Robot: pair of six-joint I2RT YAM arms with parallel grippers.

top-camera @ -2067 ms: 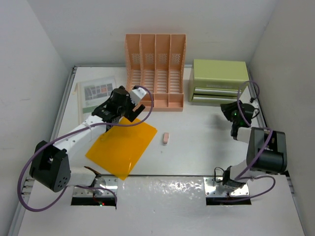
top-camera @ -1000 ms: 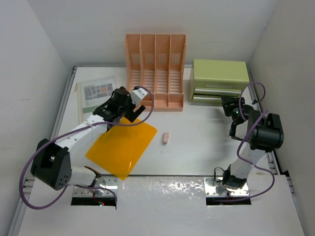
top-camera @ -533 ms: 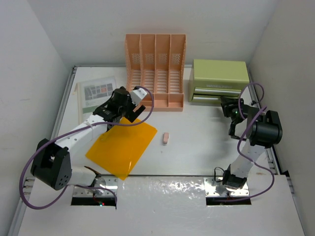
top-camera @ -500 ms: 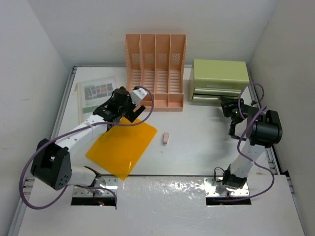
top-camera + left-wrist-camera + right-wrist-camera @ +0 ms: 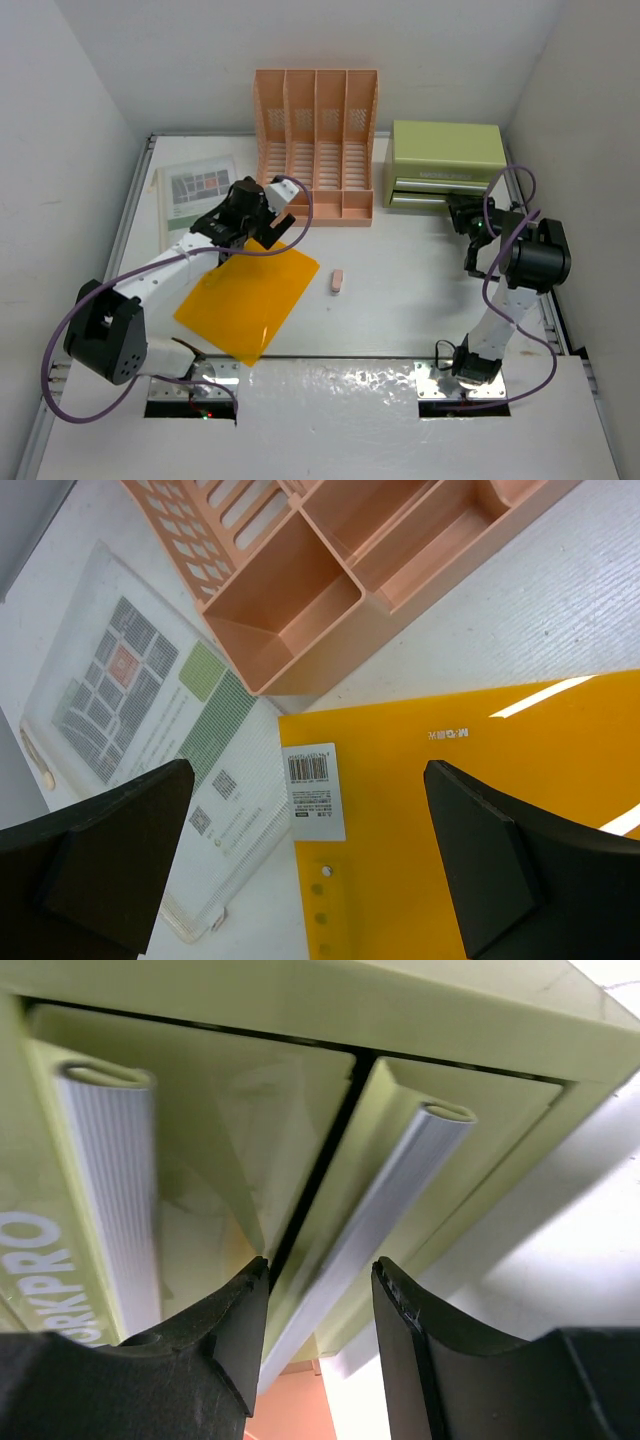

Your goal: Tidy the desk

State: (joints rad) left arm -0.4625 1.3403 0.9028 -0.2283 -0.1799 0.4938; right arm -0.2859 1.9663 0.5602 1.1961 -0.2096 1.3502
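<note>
The white desk [image 5: 400,300] holds an orange folder [image 5: 250,295], a clear pouch with a printed sheet [image 5: 195,195] and a small pink eraser [image 5: 337,282]. My left gripper [image 5: 262,222] hovers wide open and empty over the folder's far corner; in the left wrist view the gripper [image 5: 310,860] is above the folder [image 5: 450,800], beside its barcode label. My right gripper [image 5: 458,212] is at the front of the green drawer box [image 5: 445,160]. Its jaws [image 5: 318,1280] are open and straddle the lower drawer's silver handle [image 5: 370,1230].
A peach slotted file rack [image 5: 316,140] stands at the back centre, its base in the left wrist view [image 5: 330,590]. The pouch [image 5: 130,710] lies left of the folder. White walls enclose the desk, and metal rails run along its edges. The upper drawer's handle [image 5: 110,1190] is left of the jaws.
My right arm has shifted and its gripper has moved forward and left to the drawer box's front. The left arm has hardly moved.
</note>
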